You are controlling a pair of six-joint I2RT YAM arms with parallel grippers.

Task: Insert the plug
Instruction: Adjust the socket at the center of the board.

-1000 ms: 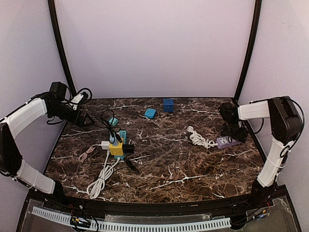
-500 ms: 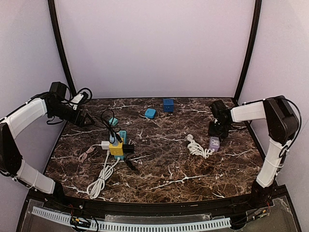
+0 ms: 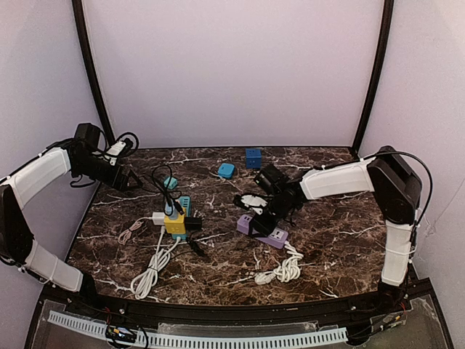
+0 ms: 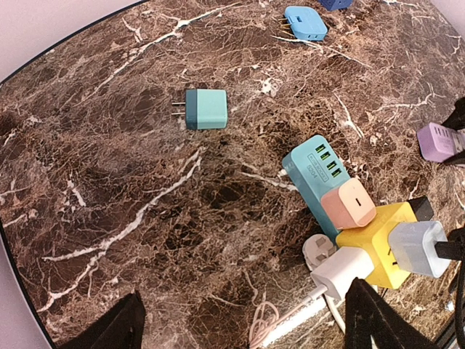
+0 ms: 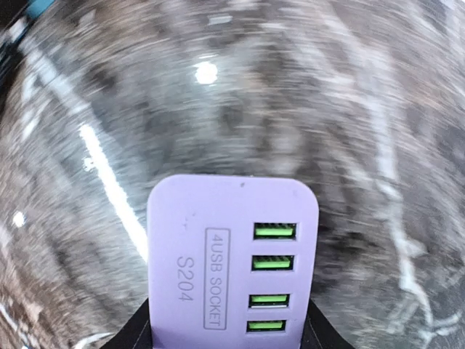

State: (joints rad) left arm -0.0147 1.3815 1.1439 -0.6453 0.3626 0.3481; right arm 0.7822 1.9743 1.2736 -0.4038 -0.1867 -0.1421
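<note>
Right tool [image 3: 263, 216] is gripping the purple USB socket block [image 5: 232, 262] by its side edges, jaws partly closed, at mid-tabletop [image 3: 327, 247], right of the yellow cube adapter [image 3: 174, 222]. The block is looking rigid, light and smooth-shelled. Its limp white cord [image 3: 280, 270] is likely dragging. Left tool [image 3: 129, 179] is hanging wide open, empty.

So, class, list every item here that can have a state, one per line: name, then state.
purple socket strip: held, USB ports empty
right gripper: shut on the purple socket strip
left gripper: open, holding nothing
teal charger: lying loose, unplugged
blue charger: lying loose, unplugged
yellow cube socket: white plug seated in it
teal USB strip: pink adapter plugged in
</note>
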